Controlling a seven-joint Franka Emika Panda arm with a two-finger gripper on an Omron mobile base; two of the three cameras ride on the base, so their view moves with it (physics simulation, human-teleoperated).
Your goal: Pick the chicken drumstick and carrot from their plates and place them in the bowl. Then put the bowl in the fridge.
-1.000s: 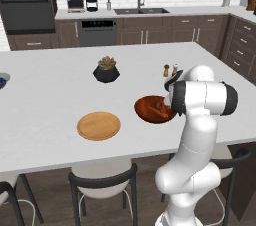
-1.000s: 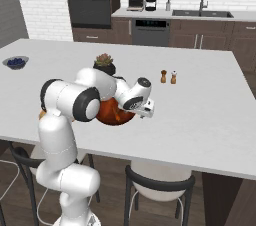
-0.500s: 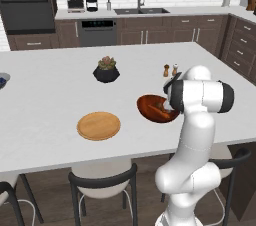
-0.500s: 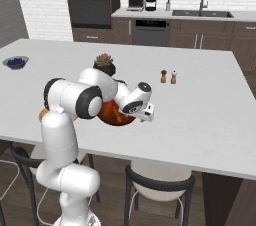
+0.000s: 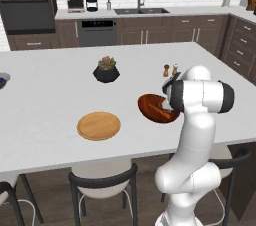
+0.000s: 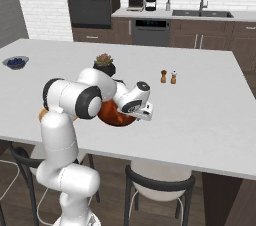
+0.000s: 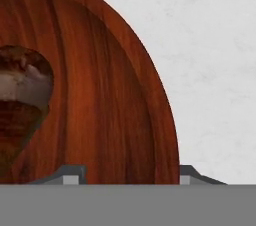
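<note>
The bowl [image 5: 156, 108] sits near the counter's [image 5: 50, 95] front edge, the chicken drumstick [image 7: 20, 100] inside it. The jaws straddle its rim, set narrowly apart, gripping it.

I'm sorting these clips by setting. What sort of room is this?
A simulated home kitchen: a wall oven, a sink beneath a window, and a large white island counter with stools.

Bowl [image 5: 155, 108]: glossy reddish-brown, round, shallow, tilted on the surface [image 5: 60, 95] near its front edge. Drumstick [image 7: 20, 100]: dark reddish-brown lump lying inside the bowl. Wooden plate [image 5: 98, 125]: flat, tan, round, left of the bowl, apart from it.
</note>
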